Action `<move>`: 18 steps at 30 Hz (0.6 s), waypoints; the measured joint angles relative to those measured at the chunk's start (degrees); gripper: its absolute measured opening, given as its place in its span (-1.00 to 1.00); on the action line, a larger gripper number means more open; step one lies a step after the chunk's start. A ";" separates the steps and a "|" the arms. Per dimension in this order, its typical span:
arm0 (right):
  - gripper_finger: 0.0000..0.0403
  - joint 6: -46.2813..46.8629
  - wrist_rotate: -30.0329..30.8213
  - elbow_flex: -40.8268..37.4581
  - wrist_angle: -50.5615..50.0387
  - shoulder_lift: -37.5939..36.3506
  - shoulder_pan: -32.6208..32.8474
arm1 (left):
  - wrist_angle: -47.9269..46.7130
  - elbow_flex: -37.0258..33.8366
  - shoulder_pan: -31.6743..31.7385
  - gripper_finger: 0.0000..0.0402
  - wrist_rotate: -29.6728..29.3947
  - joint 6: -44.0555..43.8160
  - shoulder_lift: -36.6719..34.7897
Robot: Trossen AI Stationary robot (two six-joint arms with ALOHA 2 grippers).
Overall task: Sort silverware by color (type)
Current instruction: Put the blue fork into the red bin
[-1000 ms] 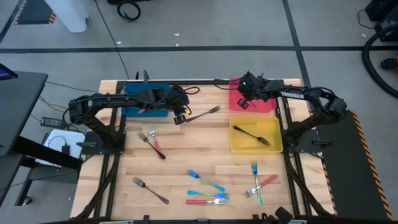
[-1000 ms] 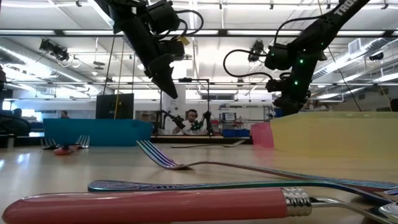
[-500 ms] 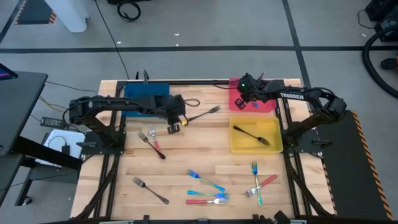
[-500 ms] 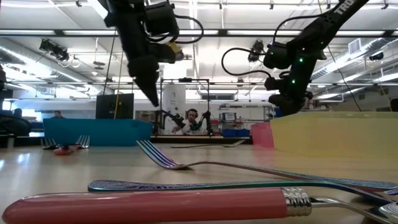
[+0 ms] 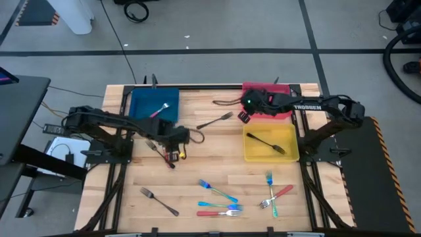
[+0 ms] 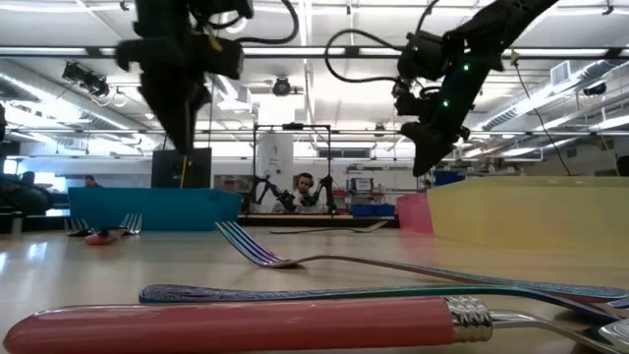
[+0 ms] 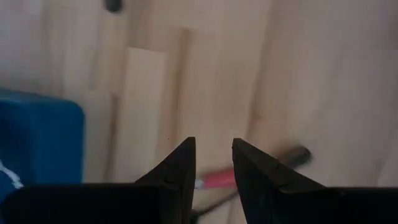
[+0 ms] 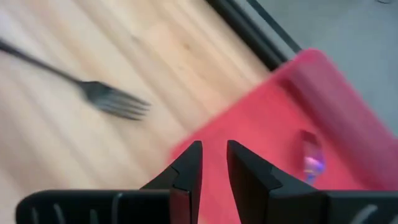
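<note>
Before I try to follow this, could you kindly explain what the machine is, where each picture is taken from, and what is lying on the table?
These are two dark robot arms at a wooden table, sorting forks by colour. One picture looks straight down, one looks level across the tabletop, and two come from cameras on the wrists. The left gripper hovers over a red-handled fork; the right gripper is at the red tray's edge, near a grey fork on the wood. Both have their fingers slightly apart and hold nothing. The blue tray holds one fork, the yellow tray a dark one. More forks, blue, red and grey, lie loose near the table's front edge.
</note>
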 joint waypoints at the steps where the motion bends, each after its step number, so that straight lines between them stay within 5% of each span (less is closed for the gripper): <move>1: -0.59 1.25 -0.10 0.00 -0.06 0.00 1.35 | -0.45 0.00 -1.24 -0.48 0.00 -0.53 0.01; 10: -0.59 5.17 -0.10 0.97 0.96 0.00 11.08 | 8.06 0.00 -9.75 -0.48 -0.04 -0.59 0.09; 18: -0.59 5.32 -0.02 3.39 2.38 0.00 12.80 | 24.72 0.00 -10.68 -0.48 -0.05 10.25 0.97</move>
